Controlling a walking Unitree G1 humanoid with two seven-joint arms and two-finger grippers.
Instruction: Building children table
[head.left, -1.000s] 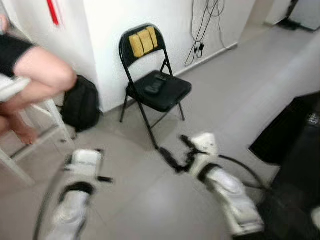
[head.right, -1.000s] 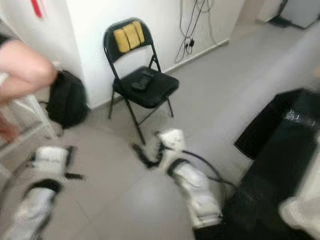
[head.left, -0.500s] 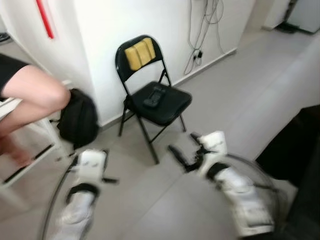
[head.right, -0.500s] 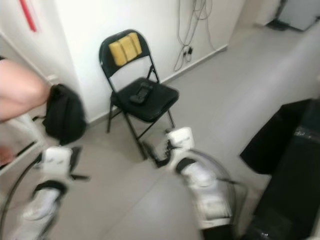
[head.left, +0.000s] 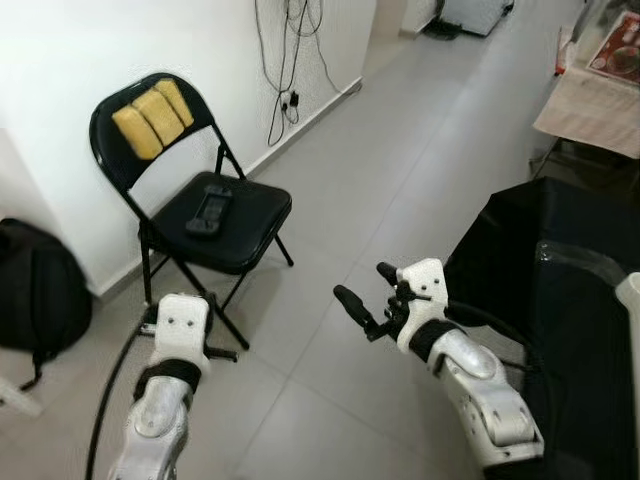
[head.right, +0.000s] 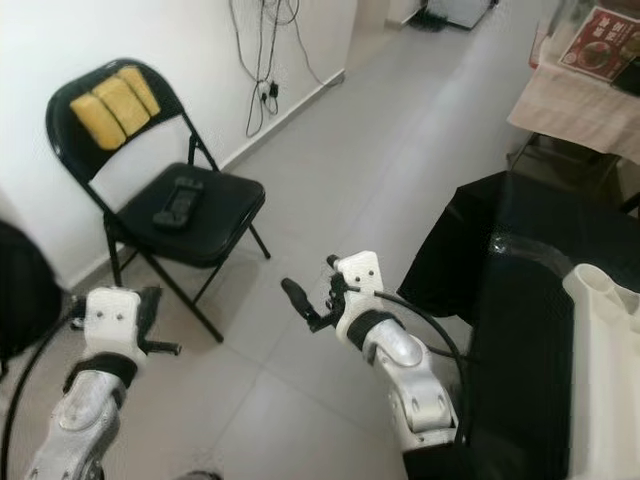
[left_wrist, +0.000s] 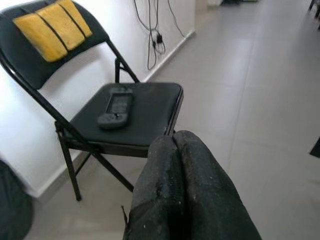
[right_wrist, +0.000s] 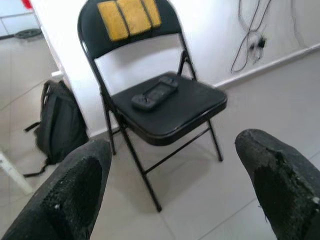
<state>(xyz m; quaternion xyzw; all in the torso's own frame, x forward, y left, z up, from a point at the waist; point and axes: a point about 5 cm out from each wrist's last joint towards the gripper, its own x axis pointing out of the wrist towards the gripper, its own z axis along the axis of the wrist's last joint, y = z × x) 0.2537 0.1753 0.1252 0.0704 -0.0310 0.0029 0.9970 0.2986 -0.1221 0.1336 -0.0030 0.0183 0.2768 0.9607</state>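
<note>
Table parts: just one white piece (head.right: 610, 330) at the far right, probably what the robot's heading for. Both arms ride well above the floor (head.left: 400, 150), carrying nothing. Left pincer (left_wrist: 182, 185) pressed closed, right pincer (head.left: 365, 295) spread wide, pointing at the chair (head.left: 215, 215).

Landmark: black folding chair (head.left: 200, 200).

- Backpack (head.left: 35, 295), left of chair: cut by frame edge, approx. half visible.
- White leg (head.left: 15, 392) below backpack: only a stub in frame, parent item can't tell.
- Wall cables (head.left: 285, 60), right of chair: tops run out of frame; plug detail too small.
- Device on chair seat (head.left: 208, 210): dark on dark, type can't tell.
- Black-draped item (head.right: 520, 300), far right of chair: contents hidden under cover, far side cut off.
- White part (head.right: 605, 380) beside it: cut by edge.
- Table w/ printed sheet (head.right: 600, 45), well beyond chair: print too small to read.
</note>
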